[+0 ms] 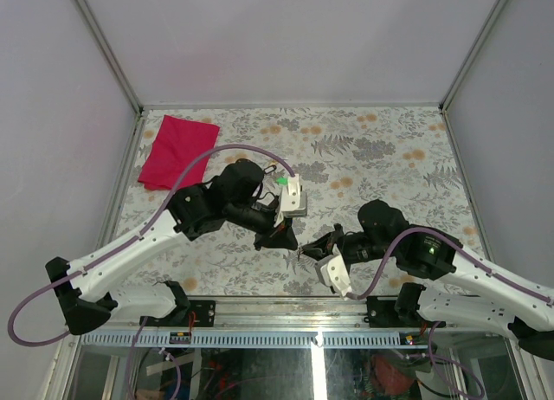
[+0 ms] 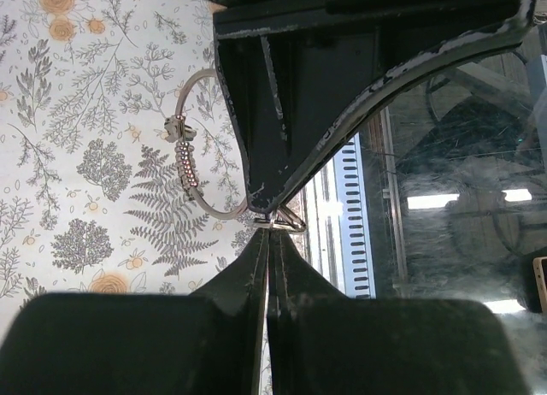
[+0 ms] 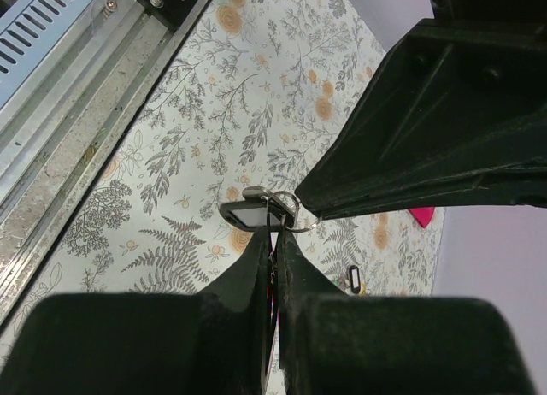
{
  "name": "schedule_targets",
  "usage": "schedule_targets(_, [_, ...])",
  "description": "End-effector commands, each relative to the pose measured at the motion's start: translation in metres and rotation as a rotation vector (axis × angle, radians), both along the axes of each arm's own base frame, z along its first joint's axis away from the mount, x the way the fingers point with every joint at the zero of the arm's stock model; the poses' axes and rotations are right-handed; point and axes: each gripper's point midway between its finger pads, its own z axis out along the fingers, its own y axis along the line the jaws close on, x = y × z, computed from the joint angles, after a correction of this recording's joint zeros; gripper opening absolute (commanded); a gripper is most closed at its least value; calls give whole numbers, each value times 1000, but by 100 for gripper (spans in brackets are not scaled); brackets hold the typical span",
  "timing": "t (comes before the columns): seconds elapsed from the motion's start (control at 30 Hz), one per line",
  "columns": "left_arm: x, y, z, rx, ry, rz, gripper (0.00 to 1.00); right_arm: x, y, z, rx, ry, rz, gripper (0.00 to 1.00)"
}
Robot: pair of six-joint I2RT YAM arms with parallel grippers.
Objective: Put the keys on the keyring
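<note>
Your floral tablecloth (image 1: 381, 158) lies between grey walls (image 1: 52, 88), red cloth (image 1: 177, 151) at ten o'clock; near centre, left claw (image 2: 268, 241) pinches the keyring (image 2: 186, 160), right claw (image 3: 273, 241) pinches a key (image 3: 242, 215).

Table (image 1: 381, 149) was covered with a pale sheet printed with grey ferns and orange flowers. A red cloth (image 1: 177, 151) lay crumpled at the far left corner, close to the left edge. A white slotted strip (image 1: 286, 338) ran along the near edge, just beside a metal rail (image 1: 286, 309). Plain pale walls (image 1: 294, 36) enclosed three sides, with metal posts (image 1: 104, 45) rising at the far corners.
</note>
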Motion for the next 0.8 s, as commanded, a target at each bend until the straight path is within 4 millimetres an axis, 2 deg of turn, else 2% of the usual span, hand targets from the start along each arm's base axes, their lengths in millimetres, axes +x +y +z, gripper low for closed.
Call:
schedule_targets(0.0, [-5,-3,19,-47,-32,-40,0,-2,8,31,83,-26,31,0])
schedule_targets(0.77, [-15,-3,16,5,-33,-93,0,-2,9,33,86,-19,26,0])
